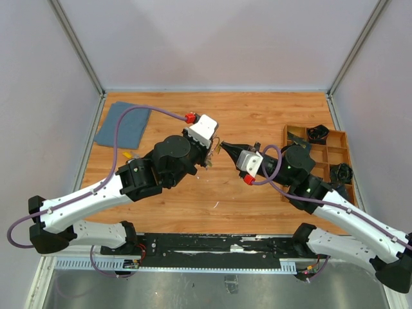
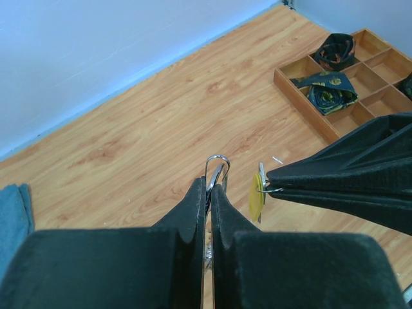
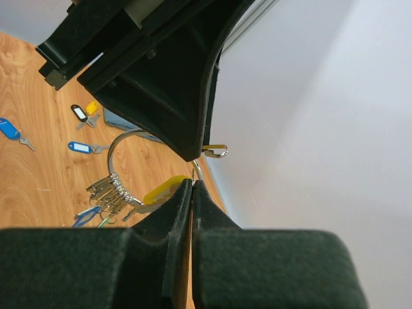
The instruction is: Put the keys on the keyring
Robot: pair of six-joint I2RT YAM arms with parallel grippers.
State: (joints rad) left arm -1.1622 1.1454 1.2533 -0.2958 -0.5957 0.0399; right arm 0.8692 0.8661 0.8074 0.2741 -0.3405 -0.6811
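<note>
Left gripper (image 2: 207, 187): fingers clenched on the keyring (image 2: 217, 156), its silver loop poking out above the tips.
Right gripper (image 3: 193, 185): fingers pinched tight on the small wire loop of a yellow-tagged key (image 2: 256, 197), just beside the keyring.
Right wrist view only: bunch of keys (image 3: 109, 190) hanging on the keyring, held above the table; loose tagged keys (image 3: 80, 147) lying on the wood (blue, black, yellow).
Compartment tray (image 2: 308, 109): dark rolled cloths (image 2: 325, 90) in several cells.

A folded blue cloth (image 1: 122, 123) lies at the wooden desk's (image 1: 257, 116) far-left corner, loose tagged keys (image 1: 128, 154) just before it, a wooden compartment tray (image 1: 288, 132) along the right edge.
</note>
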